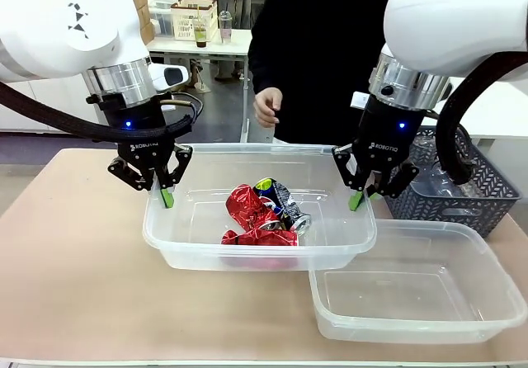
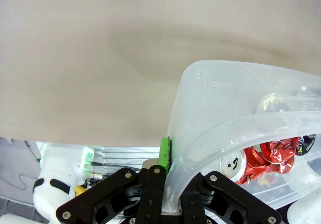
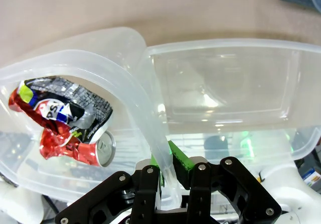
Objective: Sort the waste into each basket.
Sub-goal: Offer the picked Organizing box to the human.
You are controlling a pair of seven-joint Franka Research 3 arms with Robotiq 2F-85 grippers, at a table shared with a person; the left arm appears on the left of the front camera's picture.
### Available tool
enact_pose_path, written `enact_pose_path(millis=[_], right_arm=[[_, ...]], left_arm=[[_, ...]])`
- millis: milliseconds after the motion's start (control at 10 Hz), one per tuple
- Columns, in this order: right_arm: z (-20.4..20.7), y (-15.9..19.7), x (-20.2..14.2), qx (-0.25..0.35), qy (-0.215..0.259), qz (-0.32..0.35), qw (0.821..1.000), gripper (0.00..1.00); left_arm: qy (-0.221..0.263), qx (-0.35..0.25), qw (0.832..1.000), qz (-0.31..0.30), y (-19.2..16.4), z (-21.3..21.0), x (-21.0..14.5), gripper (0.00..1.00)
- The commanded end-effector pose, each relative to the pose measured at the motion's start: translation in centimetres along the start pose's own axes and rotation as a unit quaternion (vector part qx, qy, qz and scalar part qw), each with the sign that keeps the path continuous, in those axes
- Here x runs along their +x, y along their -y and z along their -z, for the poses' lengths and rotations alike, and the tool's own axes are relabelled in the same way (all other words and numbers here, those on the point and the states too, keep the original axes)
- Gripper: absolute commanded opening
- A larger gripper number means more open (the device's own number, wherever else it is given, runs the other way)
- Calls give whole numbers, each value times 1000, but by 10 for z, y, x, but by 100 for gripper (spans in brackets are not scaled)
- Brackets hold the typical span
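Here, the left gripper is clamped on the rim of the first clear tub at nine o'clock, and the right gripper at three o'clock. Three crushed cans, two red and one dark, lie inside. A second clear tub sits at four o'clock, and one grey lattice basket at two o'clock.

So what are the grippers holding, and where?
Both grip the clear tub holding crushed cans: left gripper pinches the rim at its left end, right gripper the rim at its right end.
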State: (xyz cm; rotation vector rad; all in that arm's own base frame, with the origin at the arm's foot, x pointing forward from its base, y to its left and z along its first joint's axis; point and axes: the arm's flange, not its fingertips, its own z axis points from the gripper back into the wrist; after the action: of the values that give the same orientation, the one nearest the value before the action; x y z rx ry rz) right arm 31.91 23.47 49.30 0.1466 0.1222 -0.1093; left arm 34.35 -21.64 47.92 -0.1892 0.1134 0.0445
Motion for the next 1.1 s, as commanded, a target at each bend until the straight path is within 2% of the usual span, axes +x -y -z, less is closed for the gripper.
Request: enact_pose_path(millis=[0,400,600,700,800,1000], right_arm=[[-2,-2,2,2,1,-1,1000,6],[0,0,0,0,0,0,1000,6],[-23,-3,44,-18,-41,8,999,6],[-40,-8,69,-40,-59,-45,996,6],[-53,-12,94,-57,-67,-11,996,6],[-58,-21,139,-68,-107,-2,992,6]], left_arm=[[9,-6,1000,-9,-3,-7,2,3],[0,0,1000,0,0,0,0,3],[16,24,999,-14,11,-12,41,3],[35,30,999,-6,15,-24,67,3],[9,4,1000,11,12,-36,93,3],[33,30,998,-44,6,-46,132,3]])
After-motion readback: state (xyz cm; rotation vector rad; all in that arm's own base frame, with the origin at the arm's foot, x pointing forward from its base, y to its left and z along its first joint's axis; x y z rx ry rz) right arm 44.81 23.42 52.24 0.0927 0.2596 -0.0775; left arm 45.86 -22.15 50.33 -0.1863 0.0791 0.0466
